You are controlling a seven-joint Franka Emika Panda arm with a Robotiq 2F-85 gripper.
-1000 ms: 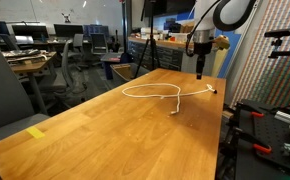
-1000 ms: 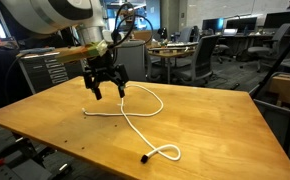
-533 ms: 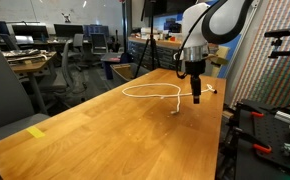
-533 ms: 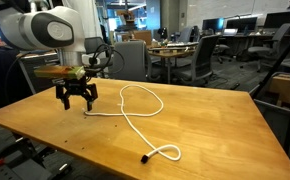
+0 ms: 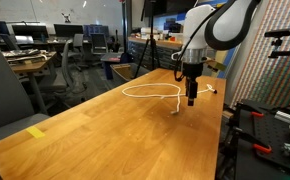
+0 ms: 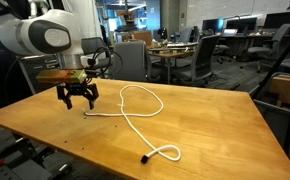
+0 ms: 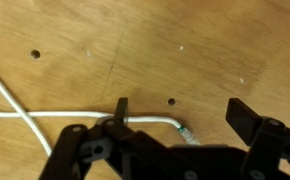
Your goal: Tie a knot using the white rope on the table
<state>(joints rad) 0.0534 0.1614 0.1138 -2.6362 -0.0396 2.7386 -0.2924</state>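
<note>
In an exterior view, the white Panda arm reaches down from above. Its pincer (image 5: 190, 97) points straight down at the counter (image 5: 105, 140), beside the looped white rope (image 5: 150, 92). A yellow tape piece (image 5: 36, 131) lies well apart, near a corner.

In an exterior view, the pincer (image 6: 77, 100) hangs over one end of the rope (image 6: 135, 118), wrist vertical.

In the wrist view, the pincer (image 7: 178, 106) is released, fingers (image 7: 122, 108) spread wide and grasping nothing. The rope's (image 7: 75, 115) white-tipped end lies between them on the counter (image 7: 135, 50).

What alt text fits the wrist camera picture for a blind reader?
The end of a white rope, with a white tip, lies on a wooden table between the robot's two open dark fingers. Near the left edge, the rope crosses itself.
</note>
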